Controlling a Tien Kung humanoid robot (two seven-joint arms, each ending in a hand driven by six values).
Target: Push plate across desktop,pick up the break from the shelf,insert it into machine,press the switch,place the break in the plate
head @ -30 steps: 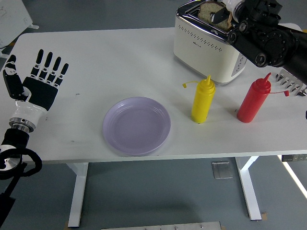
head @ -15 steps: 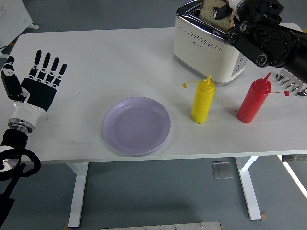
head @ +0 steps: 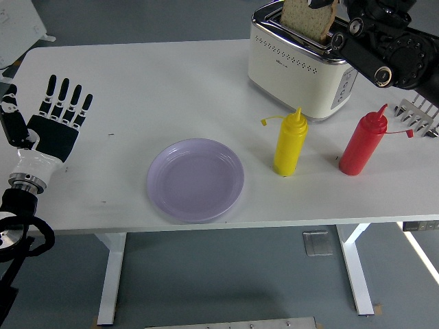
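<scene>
A slice of bread [head: 306, 18] stands upright, mostly raised out of the slot of the cream toaster [head: 295, 68] at the table's far right. My right hand [head: 322, 4] holds the slice by its top edge, at the picture's top; its black arm [head: 391, 51] comes in from the right over the toaster. A lilac plate [head: 195, 179] lies bare near the table's front middle. My left hand [head: 58, 116] is held above the table's left side, fingers spread, holding nothing.
A yellow squeeze bottle [head: 289, 142] and a red squeeze bottle [head: 363, 142] stand between the toaster and the front edge, right of the plate. A metal rack [head: 417, 116] sits at the far right edge.
My right hand has lifted the bread upward, from low in the toaster slot to mostly out of it. My left hand drifted slightly to the left.
</scene>
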